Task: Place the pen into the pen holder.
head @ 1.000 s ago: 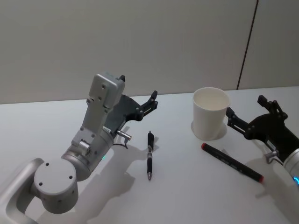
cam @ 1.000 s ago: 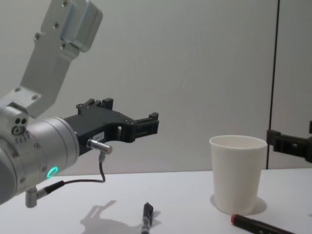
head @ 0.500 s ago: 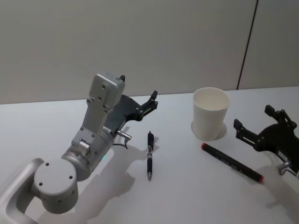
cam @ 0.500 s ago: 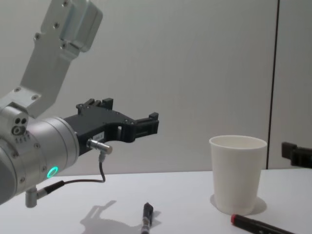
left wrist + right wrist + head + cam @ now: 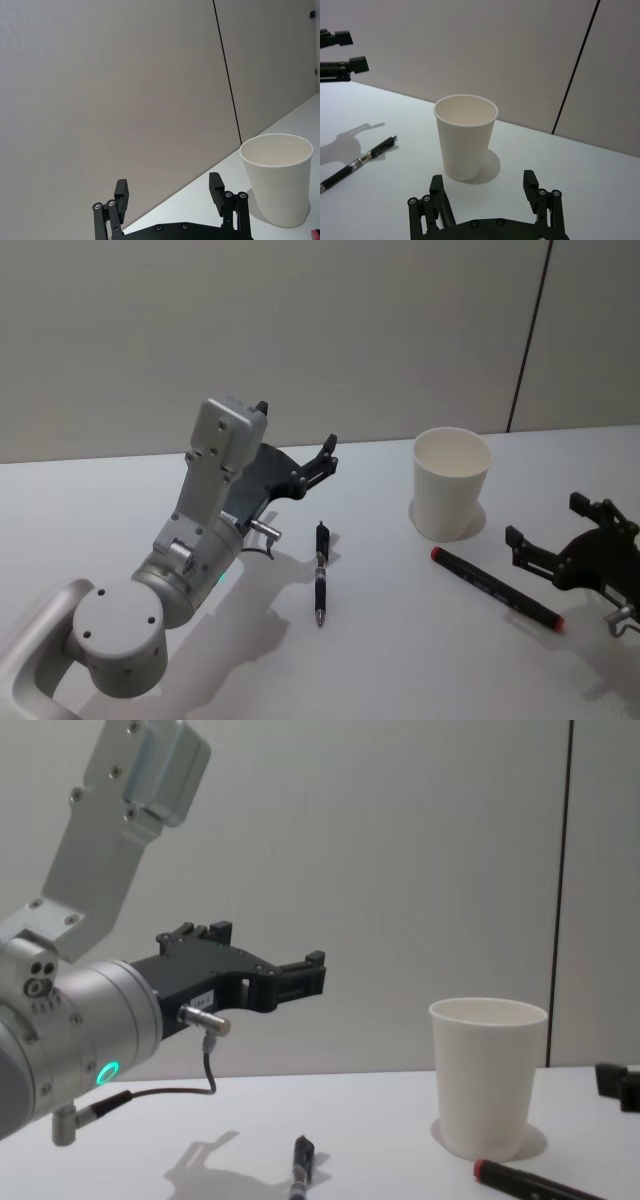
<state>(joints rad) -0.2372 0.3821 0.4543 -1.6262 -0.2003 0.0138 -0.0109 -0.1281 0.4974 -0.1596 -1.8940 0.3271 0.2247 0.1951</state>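
The pen holder, a plain white tapered cup [image 5: 452,483] [image 5: 488,1075] [image 5: 465,136] [image 5: 277,177], stands upright on the white table. A black pen [image 5: 320,573] [image 5: 359,161] [image 5: 300,1165] lies left of it. A second black pen with red ends [image 5: 497,588] [image 5: 530,1180] lies in front of the cup, to its right. My left gripper [image 5: 322,458] [image 5: 168,189] [image 5: 300,978] hovers open above the table, behind the black pen and pointing toward the wall. My right gripper [image 5: 545,520] [image 5: 483,182] is open and empty, low over the table right of the red-ended pen, facing the cup.
The white table [image 5: 400,660] has open room in front of both pens. A grey wall [image 5: 300,330] with a dark vertical seam [image 5: 528,335] runs behind the table. The bulky left arm [image 5: 190,540] fills the near left.
The right gripper has drawn back from beside the cup, toward the near right and lower. The left arm, both pens and the cup have not moved.
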